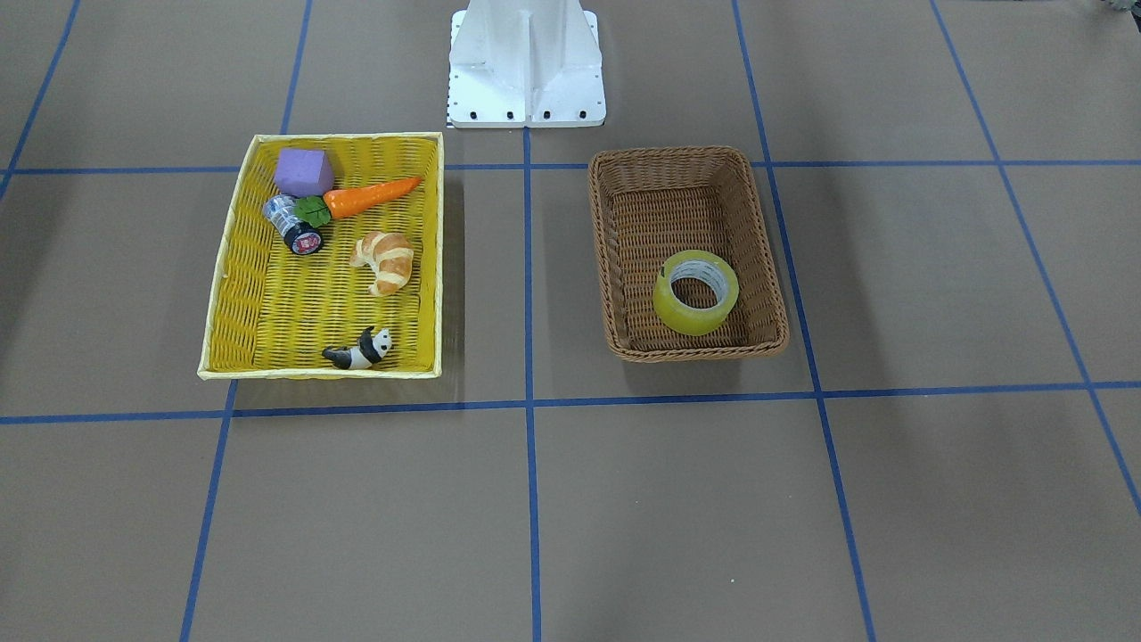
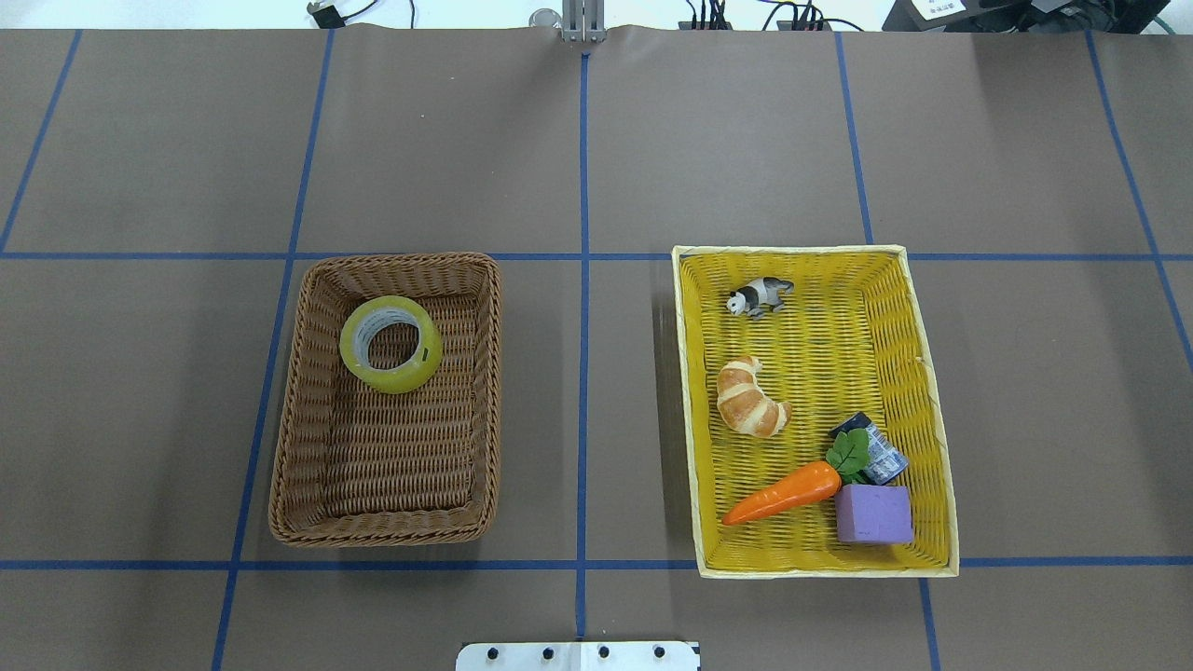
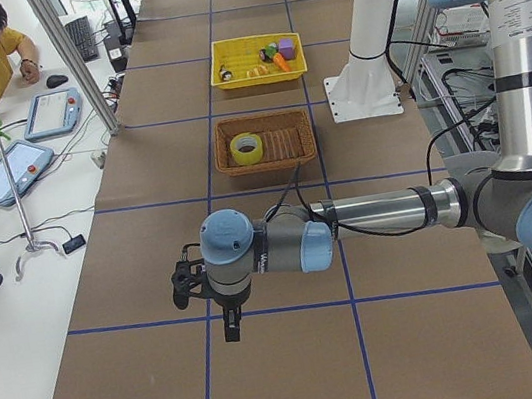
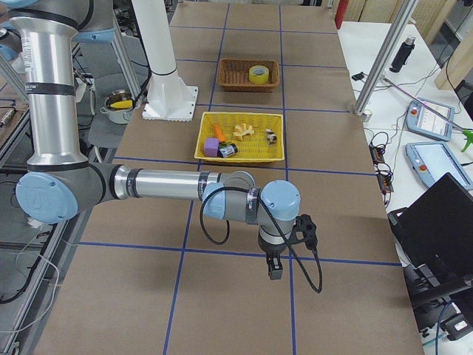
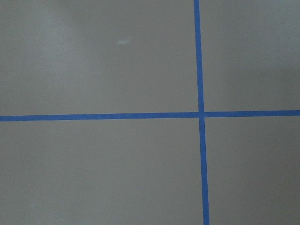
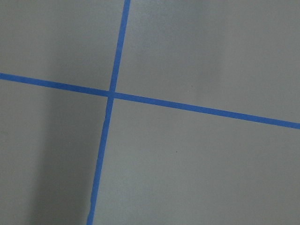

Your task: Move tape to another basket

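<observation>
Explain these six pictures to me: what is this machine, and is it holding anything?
It is a robot with two arms at a table. Two pictures look down from above: one from behind it, one facing it. Two look along the table from its ends and show the left gripper and right gripper over bare table, holding nothing visible; open or shut, I cannot tell. Two come from wrist cameras: only table and blue lines. The tape lies in the brown basket; the yellow tray holds a panda, croissant, carrot, purple block and small cylinder.

left gripper (image 3: 230, 325) and right gripper (image 4: 275, 271), open or shut, I cannot tell
</observation>
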Available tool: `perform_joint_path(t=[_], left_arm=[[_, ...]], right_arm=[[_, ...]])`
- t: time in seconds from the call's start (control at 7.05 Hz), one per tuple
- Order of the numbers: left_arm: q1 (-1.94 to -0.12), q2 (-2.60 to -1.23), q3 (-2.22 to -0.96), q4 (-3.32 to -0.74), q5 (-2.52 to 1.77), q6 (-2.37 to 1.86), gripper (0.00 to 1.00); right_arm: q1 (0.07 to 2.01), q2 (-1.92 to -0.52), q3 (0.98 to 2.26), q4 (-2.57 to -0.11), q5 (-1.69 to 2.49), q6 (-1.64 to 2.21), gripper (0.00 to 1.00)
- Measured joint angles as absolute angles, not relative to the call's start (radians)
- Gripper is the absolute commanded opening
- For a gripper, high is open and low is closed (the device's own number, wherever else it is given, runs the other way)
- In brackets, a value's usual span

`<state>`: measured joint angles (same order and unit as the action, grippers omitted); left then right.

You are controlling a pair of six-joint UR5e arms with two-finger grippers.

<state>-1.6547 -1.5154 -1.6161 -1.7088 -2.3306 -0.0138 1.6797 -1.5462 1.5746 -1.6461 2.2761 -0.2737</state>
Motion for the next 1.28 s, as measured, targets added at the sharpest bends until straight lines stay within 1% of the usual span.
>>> perform_joint_path(t=[1.28], left_arm=[[-1.654, -1.501, -1.618, -1.708, -2.325, -0.014, 0.99]], right_arm=[[1.678, -1.547, 1.568, -1.647, 2.313, -0.284, 1.00]])
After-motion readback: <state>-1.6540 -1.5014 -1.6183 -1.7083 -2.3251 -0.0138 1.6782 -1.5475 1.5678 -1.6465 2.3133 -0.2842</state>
